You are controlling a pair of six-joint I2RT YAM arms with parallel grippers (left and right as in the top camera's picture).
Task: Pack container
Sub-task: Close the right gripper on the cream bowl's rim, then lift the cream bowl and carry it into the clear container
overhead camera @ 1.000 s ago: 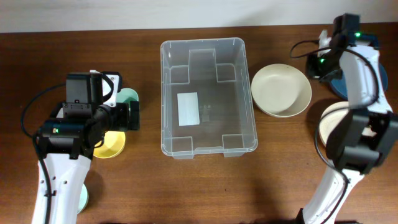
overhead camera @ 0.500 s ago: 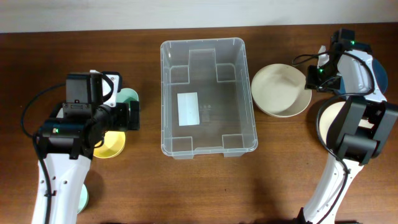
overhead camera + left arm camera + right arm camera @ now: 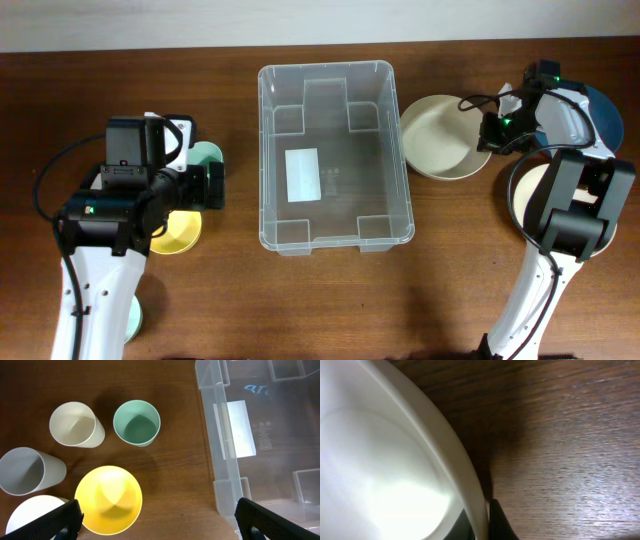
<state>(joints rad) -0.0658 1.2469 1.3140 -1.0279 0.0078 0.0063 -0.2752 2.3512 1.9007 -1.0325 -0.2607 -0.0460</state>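
Observation:
The container (image 3: 335, 215) is a large clear plastic bin with a white label on its base, standing empty at the table's middle; its left wall shows in the left wrist view (image 3: 225, 460). A cream bowl (image 3: 440, 150) lies just right of it. My right gripper (image 3: 490, 135) is at that bowl's right rim. In the right wrist view the bowl (image 3: 380, 470) fills the left side and the fingers (image 3: 482, 527) are shut on its rim, one on each side. My left gripper (image 3: 215, 186) is open and empty over the cups and bowls left of the container.
Left of the container are a mint cup (image 3: 136, 422), a cream cup (image 3: 74, 424), a grey cup (image 3: 25, 471), a yellow bowl (image 3: 108, 499) and a white bowl (image 3: 35, 515). At the far right are a blue dish (image 3: 600, 105) and a white bowl (image 3: 535, 195).
My right gripper came almost straight down to the cream bowl's rim and closed on it. The bowl shifted slightly left. The left arm has not moved.

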